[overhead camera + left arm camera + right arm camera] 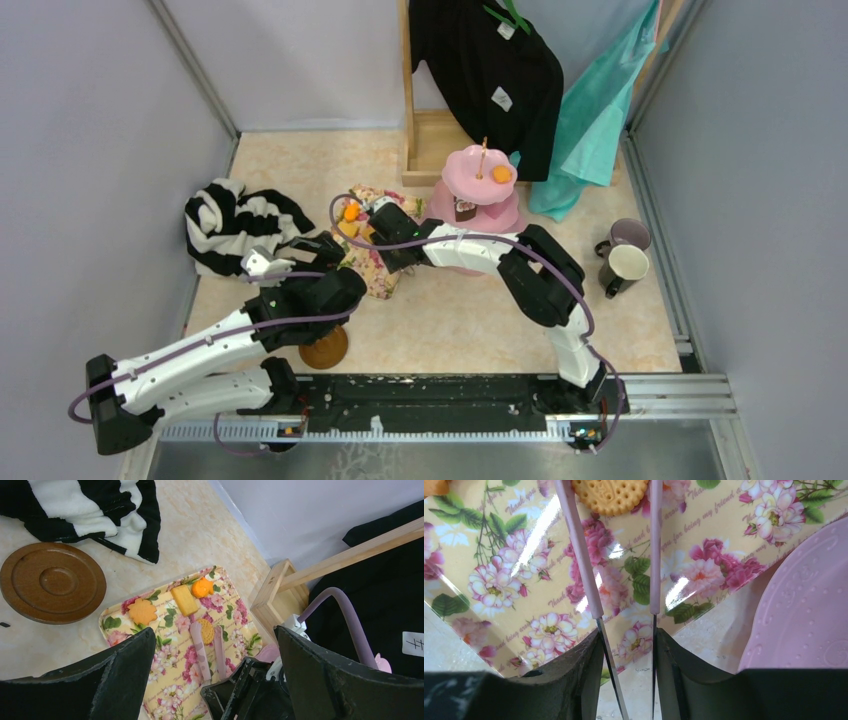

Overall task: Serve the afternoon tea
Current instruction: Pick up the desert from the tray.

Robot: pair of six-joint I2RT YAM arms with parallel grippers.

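My right gripper (629, 645) is closing on pink-tipped metal tongs (584, 565), whose two arms lie on either side of a round yellow biscuit (610, 497) on the floral-print tray (524, 555). The left wrist view shows the same biscuit (205, 630), an orange flower pastry (142, 611), a yellow bar (184, 600) and a small orange pastry (202, 587) on that tray. My left gripper (215, 630) hovers open beside the tray's left edge, holding nothing. The pink cake stand (480, 175) carries an orange pastry (501, 174) and a brown one (465, 210).
A brown saucer (52, 582) lies left of the tray, near the left arm. A lilac mug (628, 236) and a dark mug with a cream inside (625, 266) stand at the right. The striped garment (235, 225) lies far left, a wooden rack (425, 140) behind.
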